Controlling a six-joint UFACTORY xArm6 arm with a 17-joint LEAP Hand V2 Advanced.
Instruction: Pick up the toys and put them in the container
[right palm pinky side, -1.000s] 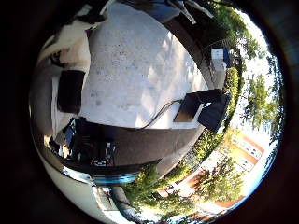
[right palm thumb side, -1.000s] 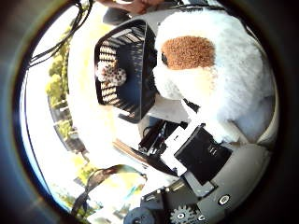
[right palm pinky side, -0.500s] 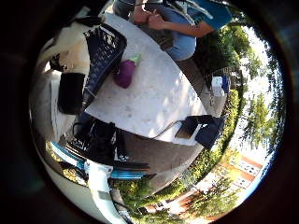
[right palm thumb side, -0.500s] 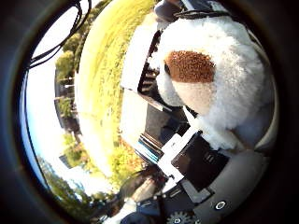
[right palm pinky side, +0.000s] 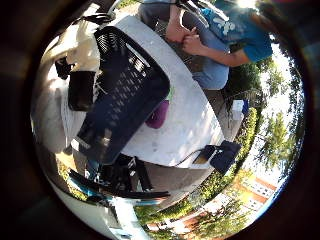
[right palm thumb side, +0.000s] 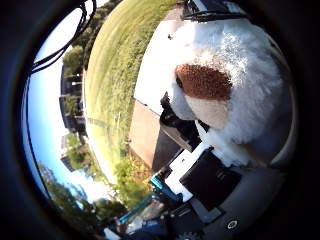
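While the hand (right palm thumb side: 210, 185) carries the white plush toy (right palm thumb side: 235, 95) with its brown patch pressed close against the palm, its fingers (right palm pinky side: 82, 90) look curled round the toy, though how firmly they hold cannot be told. The dark slatted container (right palm pinky side: 125, 95) stands on the desk (right palm pinky side: 192, 125) close beneath the palm, with a purple toy (right palm pinky side: 159, 114) lying on the desk just beside its wall. If the hand lets go before it is squarely over the opening, the soft, bulky toy could catch the rim and roll off onto the desk, and a low pass might knock the light container askew
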